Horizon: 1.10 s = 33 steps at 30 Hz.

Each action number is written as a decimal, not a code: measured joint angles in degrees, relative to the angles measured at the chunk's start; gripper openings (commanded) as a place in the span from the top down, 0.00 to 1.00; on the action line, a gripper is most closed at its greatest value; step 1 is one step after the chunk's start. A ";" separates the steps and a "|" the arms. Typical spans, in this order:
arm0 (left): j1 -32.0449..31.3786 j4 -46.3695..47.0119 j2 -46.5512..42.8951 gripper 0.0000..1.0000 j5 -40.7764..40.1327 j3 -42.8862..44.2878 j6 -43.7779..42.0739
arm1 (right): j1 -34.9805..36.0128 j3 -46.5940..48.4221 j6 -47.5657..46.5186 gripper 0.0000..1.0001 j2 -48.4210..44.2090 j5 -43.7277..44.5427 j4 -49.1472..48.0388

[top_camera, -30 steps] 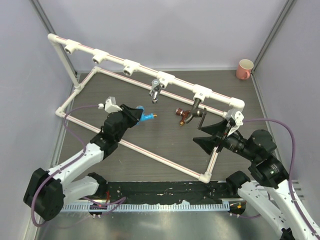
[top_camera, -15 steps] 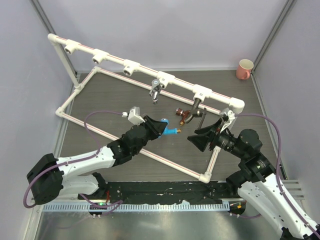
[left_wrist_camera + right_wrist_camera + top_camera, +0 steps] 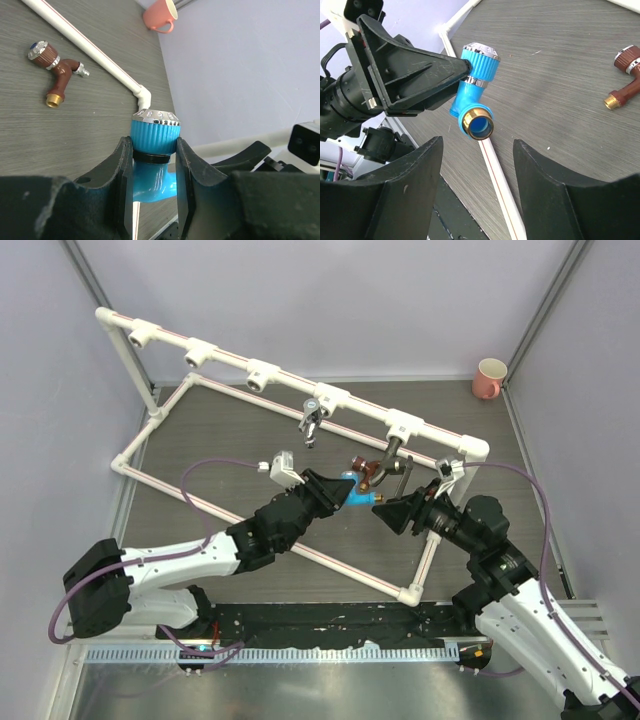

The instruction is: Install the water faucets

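**Above the desk, blue tap offered across for a hand-over**

Between the two arms, above the near rail of the pipe frame [image 3: 260, 372], the left gripper [image 3: 338, 490] has its fingers closed on the neck of the blue faucet [image 3: 472, 100], just under the ribbed handle. The brass-ringed threaded end points at the right gripper [image 3: 477, 147]. Its fingers stand apart with nothing between them, the tap just beyond their tips. My judgement is that the tap is held out this way so the right arm can take it by the body and carry it to a socket (the free ones sit on the far upper rail).

Counted: four faucets.
- One blue, held in the air.
- One copper faucet [image 3: 60, 75], lying loose on the desk [image 3: 220, 430] near the rail.
- One silver faucet [image 3: 312, 423] and one dark grey faucet [image 3: 398, 462], each hanging from a tee socket.

Five sockets line the upper rail, three empty. One pink mug [image 3: 489, 378] stands in the far corner.
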<state>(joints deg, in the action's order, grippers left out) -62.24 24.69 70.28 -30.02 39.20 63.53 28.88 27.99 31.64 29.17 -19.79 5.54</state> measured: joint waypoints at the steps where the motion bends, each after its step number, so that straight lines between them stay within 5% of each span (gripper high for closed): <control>1: -0.09 0.33 0.09 1.00 0.00 0.17 -0.11 | 0.00 -0.22 0.28 0.38 0.13 0.13 -0.33; 14: -2.60 2.93 1.16 1.00 -0.44 1.70 -2.84 | 0.00 -1.62 3.26 0.49 1.14 0.15 -4.98; 17: -3.04 3.10 1.77 1.00 -0.42 1.88 -3.15 | 0.00 -1.62 3.58 0.61 1.09 0.15 -5.35; 21: -3.17 3.43 1.99 0.99 -0.50 1.90 -3.96 | 0.00 -1.62 4.55 0.90 1.07 0.09 -5.64; 23: -3.19 3.78 1.99 0.91 -0.52 1.90 -4.17 | 0.00 -1.62 4.68 0.99 1.07 0.13 -5.81; 28: -3.30 5.05 1.92 0.45 -0.55 1.86 -6.12 | 0.00 -1.62 4.66 0.99 0.66 0.20 -5.99; 33: -3.08 6.54 -1.81 0.18 -0.33 -0.57 -10.08 | 0.15 -1.57 4.39 0.99 -0.57 0.63 -5.20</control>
<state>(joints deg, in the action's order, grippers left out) -65.32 31.22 68.47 -30.35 38.63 53.45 29.04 26.41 36.03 28.60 -19.16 0.34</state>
